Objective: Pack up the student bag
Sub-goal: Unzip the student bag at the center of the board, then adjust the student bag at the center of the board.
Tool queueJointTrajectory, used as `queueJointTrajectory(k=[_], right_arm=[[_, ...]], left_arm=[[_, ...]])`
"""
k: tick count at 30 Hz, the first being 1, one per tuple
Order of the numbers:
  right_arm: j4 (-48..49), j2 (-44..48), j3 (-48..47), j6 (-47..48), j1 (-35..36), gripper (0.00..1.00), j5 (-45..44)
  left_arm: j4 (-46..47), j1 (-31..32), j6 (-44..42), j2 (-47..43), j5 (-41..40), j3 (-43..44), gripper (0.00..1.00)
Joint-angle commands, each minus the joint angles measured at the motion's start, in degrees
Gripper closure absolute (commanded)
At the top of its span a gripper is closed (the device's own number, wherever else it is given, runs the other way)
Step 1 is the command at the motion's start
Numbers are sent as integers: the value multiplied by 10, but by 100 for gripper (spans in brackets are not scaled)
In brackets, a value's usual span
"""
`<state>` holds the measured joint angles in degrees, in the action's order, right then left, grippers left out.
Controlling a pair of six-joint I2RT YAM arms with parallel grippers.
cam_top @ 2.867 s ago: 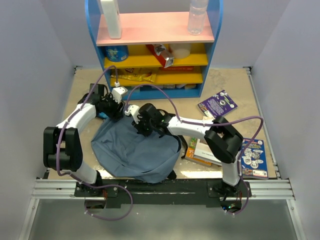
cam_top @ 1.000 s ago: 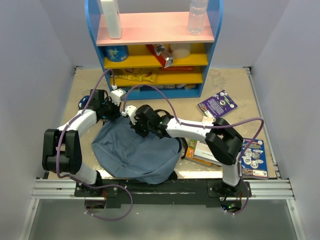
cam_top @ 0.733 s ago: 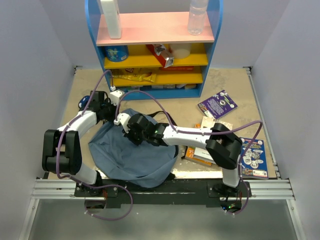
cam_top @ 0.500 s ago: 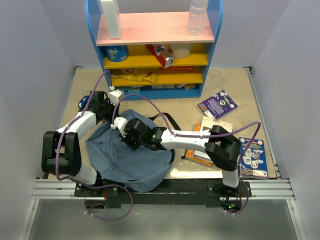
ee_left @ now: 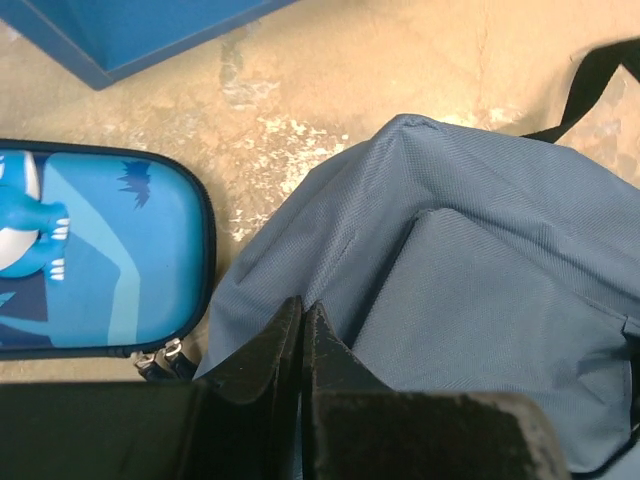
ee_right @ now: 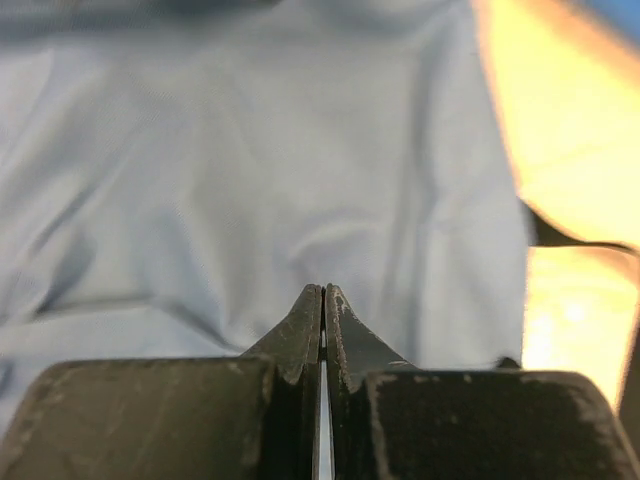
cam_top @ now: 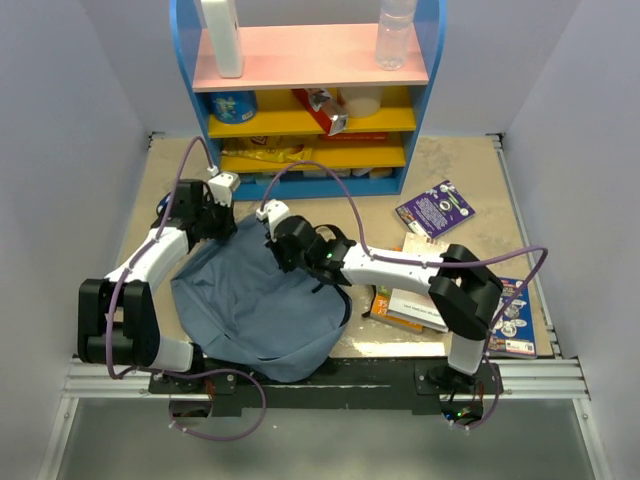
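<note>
- A blue shelf unit (cam_top: pixel 320 186) with a pink top is carrying a white bottle (cam_top: pixel 222 35) and a clear bottle (cam_top: pixel 395 30); its yellow shelves are holding a blue can (cam_top: pixel 235 104), a red packet (cam_top: pixel 322 108) and yellow snack packets (cam_top: pixel 265 152).
- The slate-blue fabric student bag (cam_top: pixel 260 310) is lying crumpled on the table (cam_top: pixel 460 160), near the front, beside a bright-blue zip case (ee_left: pixel 100 250).
- The left gripper (ee_left: pixel 302 305) is clenching at the bag's edge, seemingly pinching fabric.
- The right gripper (ee_right: pixel 322 290) is sitting fully clenched over the bag.
</note>
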<state>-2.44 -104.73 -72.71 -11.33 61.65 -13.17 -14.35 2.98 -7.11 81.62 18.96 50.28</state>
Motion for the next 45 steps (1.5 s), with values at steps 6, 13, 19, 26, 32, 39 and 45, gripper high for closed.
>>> queueJointTrajectory(k=[6,13,19,26,32,39,45], right_arm=[[50,-79,-114,-30,72,100,44],[76,-109,-145,-67,163,100,79],[68,-78,-115,-77,160,100,53],[54,-26,-70,-79,139,43,45],[64,96,42,-157,101,26,14],[-19,142,144,-288,56,27,0],[-1,131,194,-287,22,26,-4]], left_arm=[[17,-18,61,-3,-34,-5,100],[24,-21,68,1,-42,-4,100],[14,-20,67,11,-17,3,100],[-13,-20,20,-25,41,53,36],[-85,-21,-56,-32,90,104,29],[-273,-21,-317,-31,231,133,28],[-383,-21,-448,-5,245,145,32]])
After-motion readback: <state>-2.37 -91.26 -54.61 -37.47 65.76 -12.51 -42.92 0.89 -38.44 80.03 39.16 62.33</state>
